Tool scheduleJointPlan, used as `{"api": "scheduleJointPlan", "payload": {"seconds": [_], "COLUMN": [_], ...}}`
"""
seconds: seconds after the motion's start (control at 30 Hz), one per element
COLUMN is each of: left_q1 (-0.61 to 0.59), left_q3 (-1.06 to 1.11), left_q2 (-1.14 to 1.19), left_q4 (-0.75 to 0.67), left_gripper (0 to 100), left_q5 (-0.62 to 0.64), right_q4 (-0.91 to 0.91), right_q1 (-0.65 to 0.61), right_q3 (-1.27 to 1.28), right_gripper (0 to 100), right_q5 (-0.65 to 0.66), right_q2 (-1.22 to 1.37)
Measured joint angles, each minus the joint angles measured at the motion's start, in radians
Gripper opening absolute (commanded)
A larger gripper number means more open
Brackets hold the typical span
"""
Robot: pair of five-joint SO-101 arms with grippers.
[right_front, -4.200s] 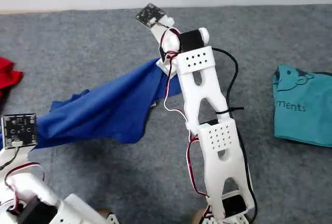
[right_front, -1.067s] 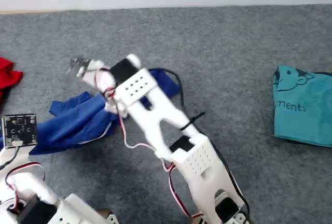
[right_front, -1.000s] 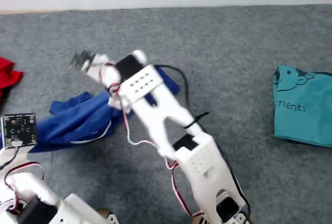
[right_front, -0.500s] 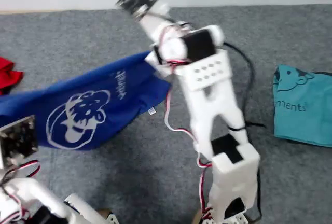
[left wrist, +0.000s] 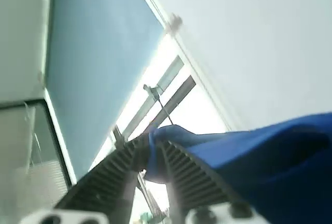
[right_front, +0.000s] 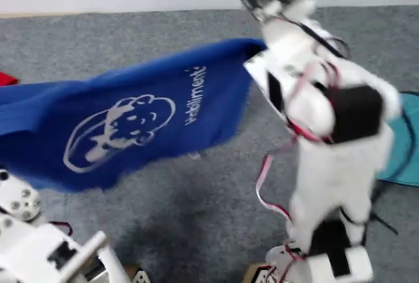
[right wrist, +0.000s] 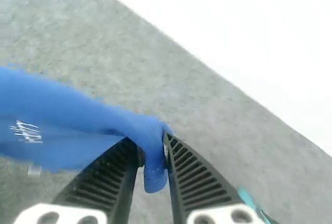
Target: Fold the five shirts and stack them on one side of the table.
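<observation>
While both arms stand raised over the grey worktop, the blue shirt hangs stretched between them, its front turned to the high view. A white print of a cartoon figure lies on that face, with a line of white lettering beside it. The left tool is closed on a bunched fold of the blue fabric, which is pinched between its ridged jaws; behind it, the left wrist view looks up at a window and a blue blind. The right tool likewise clamps a fold at the opposite end of the shirt, with a small tip of cloth hanging out beyond the jaws. This end is the lower one, and the shirt rises from it toward the left arm. Whether the lower hem touches the worktop cannot be told. A folded teal shirt lies on the worktop at the right edge, partly hidden by the right arm. A scrap of red cloth shows at the left edge, well apart from the teal shirt.
</observation>
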Motion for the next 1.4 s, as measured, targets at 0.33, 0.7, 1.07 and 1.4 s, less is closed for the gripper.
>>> {"api": "scheduleJointPlan", "payload": {"seconds": [0.33, 0.7, 1.07, 1.4], "left_q1": [0.008, 0.008, 0.008, 0.181], "left_q3": [-0.084, -0.129, 0.012, 0.245], "left_q2": [-0.002, -0.003, -0.003, 0.301], "left_q4": [-0.052, -0.052, -0.006, -0.002], "left_gripper": [0, 0, 0, 0], "left_q5": [0.002, 0.003, 0.003, -0.123], "right_q4": [0.000, 0.000, -0.046, -0.465], "right_q1": [0.157, 0.310, 0.324, 0.334], "right_q3": [0.190, 0.193, 0.482, 1.033], "right_gripper": [1.0, 1.0, 1.0, 1.0], "right_q5": [0.000, 0.021, 0.021, 0.018], "right_q2": [-0.384, -0.546, -0.548, -0.526]}}
